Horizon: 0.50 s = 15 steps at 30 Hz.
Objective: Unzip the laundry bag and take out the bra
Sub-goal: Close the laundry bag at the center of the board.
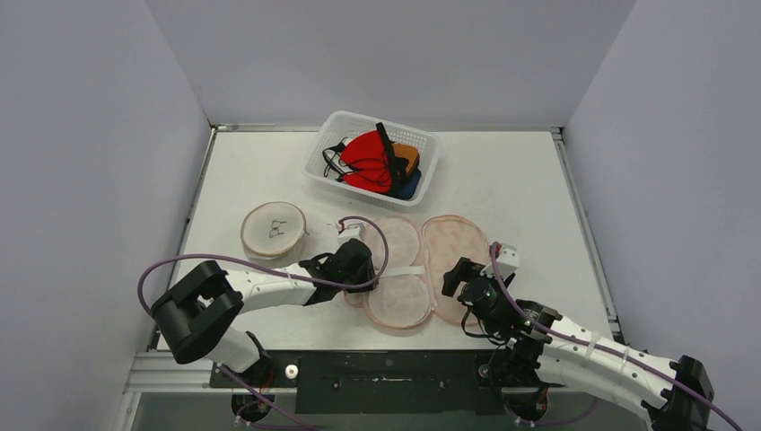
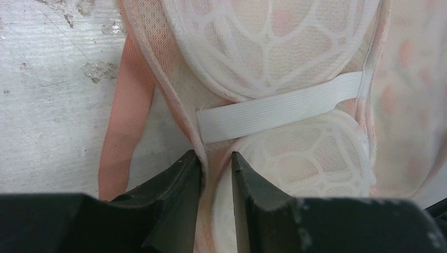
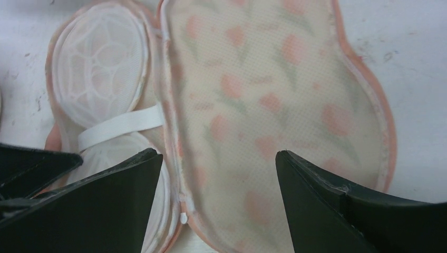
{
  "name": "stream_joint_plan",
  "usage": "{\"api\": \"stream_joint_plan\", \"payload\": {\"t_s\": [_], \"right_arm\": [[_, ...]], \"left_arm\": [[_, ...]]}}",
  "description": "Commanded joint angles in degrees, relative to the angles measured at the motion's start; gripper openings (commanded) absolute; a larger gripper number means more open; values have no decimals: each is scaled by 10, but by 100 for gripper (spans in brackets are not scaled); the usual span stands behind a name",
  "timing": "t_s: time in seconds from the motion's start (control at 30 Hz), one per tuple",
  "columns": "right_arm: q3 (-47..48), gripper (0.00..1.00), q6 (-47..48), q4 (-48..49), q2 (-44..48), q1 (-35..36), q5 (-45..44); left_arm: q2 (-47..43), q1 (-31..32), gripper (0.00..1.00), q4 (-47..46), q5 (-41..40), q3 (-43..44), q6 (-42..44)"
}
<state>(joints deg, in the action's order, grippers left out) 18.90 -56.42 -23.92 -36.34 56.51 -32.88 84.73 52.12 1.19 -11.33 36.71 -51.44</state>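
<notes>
The peach-trimmed laundry bag (image 1: 449, 251) lies unzipped and opened flat just in front of the basket (image 1: 320, 151), with 2 white lattice cups (image 2: 274, 42) strapped inside.

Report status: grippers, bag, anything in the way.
Left gripper closing on laundry bag rim. Right gripper open over flowered flap. Bag unzipped, spread flat, white cups strapped inside. Nothing blocking.
</notes>
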Motion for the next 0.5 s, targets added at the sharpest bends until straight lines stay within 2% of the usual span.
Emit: {"api": "stream_joint_plan", "payload": {"t_s": [0.0, 0.07, 0.13, 0.33, 0.47], "right_arm": [[40, 81, -67, -55, 0, -24, -100], [44, 82, -57, -55, 6, -56, -106], [49, 82, -26, -37, 4, -109, -77], [33, 80, 74, 67, -63, -310, 82], [4, 77, 110, 128, -86, -386, 172]], "left_arm": [[-7, 0, 25, -20, -14, 10, 9], [-6, 0, 25, -4, -22, 16, 20], [-2, -4, 24, 17, -31, 25, 28], [20, -30, 23, 29, -16, 45, 34], [33, -33, 22, 36, -16, 55, 37]]}}
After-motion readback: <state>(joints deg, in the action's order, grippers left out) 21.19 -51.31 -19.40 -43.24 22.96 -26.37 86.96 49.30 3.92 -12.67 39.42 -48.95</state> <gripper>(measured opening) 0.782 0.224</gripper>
